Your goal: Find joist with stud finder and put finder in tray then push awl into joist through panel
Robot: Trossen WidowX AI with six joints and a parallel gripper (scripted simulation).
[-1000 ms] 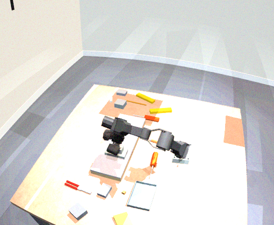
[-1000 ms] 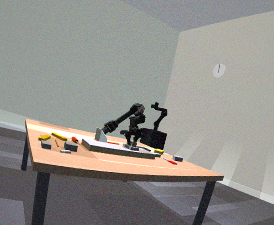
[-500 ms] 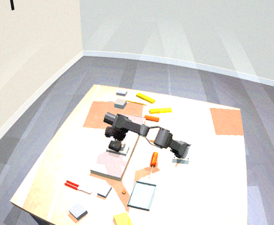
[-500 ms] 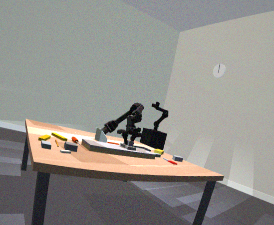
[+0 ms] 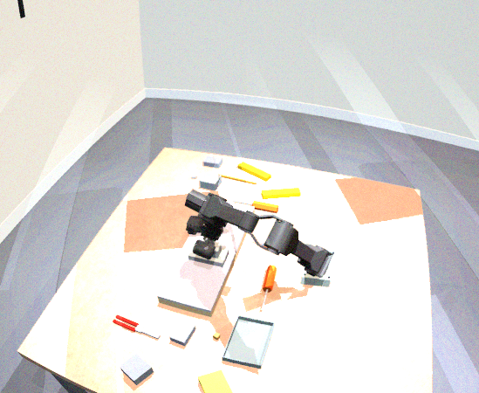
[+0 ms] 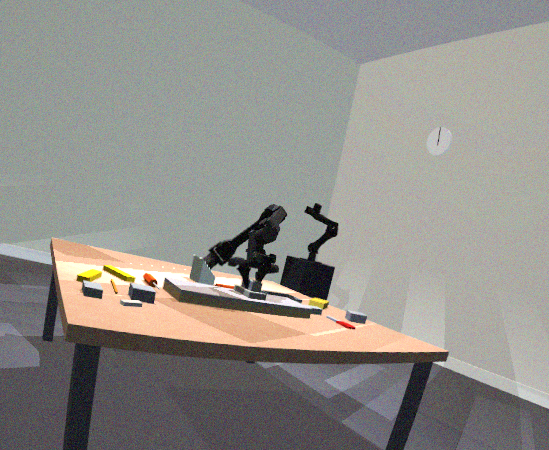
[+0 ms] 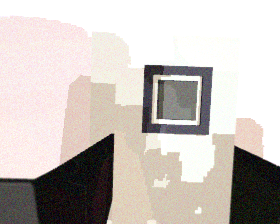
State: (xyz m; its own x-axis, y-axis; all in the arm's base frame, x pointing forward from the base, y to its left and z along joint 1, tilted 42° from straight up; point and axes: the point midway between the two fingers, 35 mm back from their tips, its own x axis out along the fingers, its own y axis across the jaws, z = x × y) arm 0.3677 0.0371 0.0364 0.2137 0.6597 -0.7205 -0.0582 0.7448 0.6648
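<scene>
1. One arm reaches across the table in the top view, its gripper pointing down at the near-centre. The claw is clamped on the stud finder, a flat grey block resting on the floor panel, likely kept flat so it can sense the hidden joist. The awl, orange-handled, lies at about 3 o'clock from the panel, untouched. The tray waits at about 5 o'clock, with nothing visible in it.

2. Two things show best from the exterior view: the gripper comes down nearly upright, and the stud finder sits on the panel top, touching it.

3. Two dark fingers frame the wrist view at 7 and 5 o'clock. Between them lies the stud finder's pale body, its square window at about 12 o'clock. My guess: scanning is under way.
</scene>
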